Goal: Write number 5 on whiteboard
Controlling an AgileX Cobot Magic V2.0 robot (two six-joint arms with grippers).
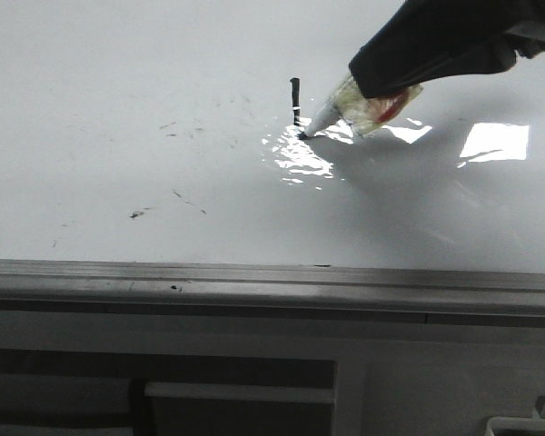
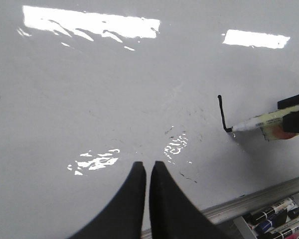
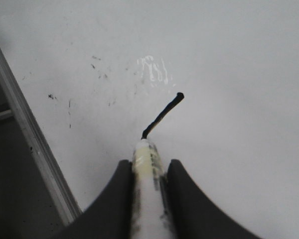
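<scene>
The grey rail (image 1: 254,282) runs along the near edge of the whiteboard (image 1: 118,91). Only the left wrist view shows spare markers (image 2: 276,214) in a tray beyond that rail, and the left gripper (image 2: 147,172) with its fingers pressed together, holding nothing. The glossy white surface carries glare patches and faint smudges (image 1: 141,213). Farther in, toward the right side, the right gripper (image 3: 149,172) is clamped on a marker (image 1: 331,111), tip touching the board. 1 short black stroke (image 1: 295,102) of the number 5 runs away from the near edge.
</scene>
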